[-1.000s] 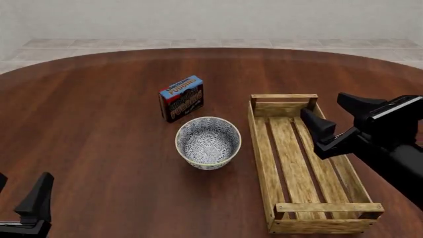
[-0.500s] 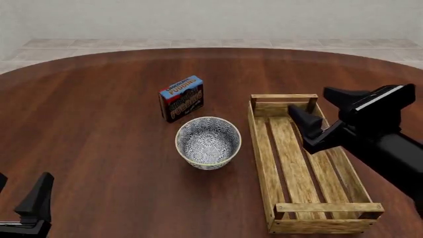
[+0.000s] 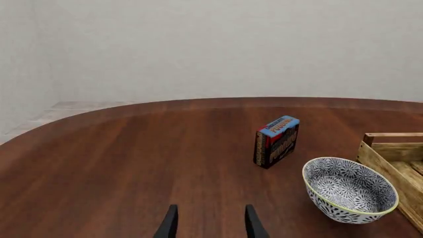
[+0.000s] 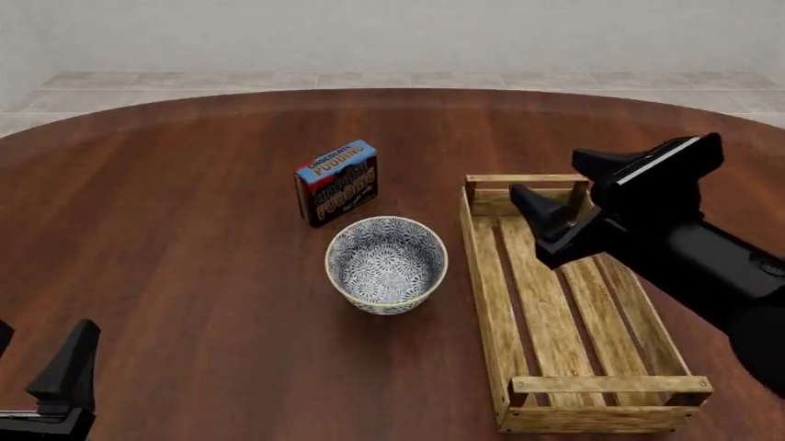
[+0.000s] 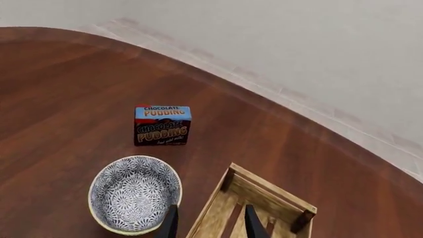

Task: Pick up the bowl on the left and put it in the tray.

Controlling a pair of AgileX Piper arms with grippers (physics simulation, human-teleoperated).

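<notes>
The bowl [image 4: 385,264] sat upright on the surface [image 4: 184,230], just left of the tray [image 4: 567,303] and just in front of the pudding box [image 4: 336,182], touching neither as far as the front view showed. Nothing was in the tray.

The right gripper [image 4: 567,196] hung above the tray's far end, jaws spread and empty, pointing toward the bowl. In its own wrist view the fingers [image 5: 170,223] framed the gap between the bowl's rim and the tray's near rail. The left gripper [image 3: 210,224] waited low at the near left corner, released too, well apart from everything.

My read: the right arm was on the approach, with the grasp not yet begun. To do it well, the gripper should come down on the rim at the side nearest the tray, one finger inside the bowl and one outside, and pinch the wall. That side kept clear of the box. The glazed wall looked slick, so a deep bite would be wise. The lift then needed to clear the tray's rail and corner post [image 4: 470,188] before the bowl crossed over. Set it down flat on the slats.
</notes>
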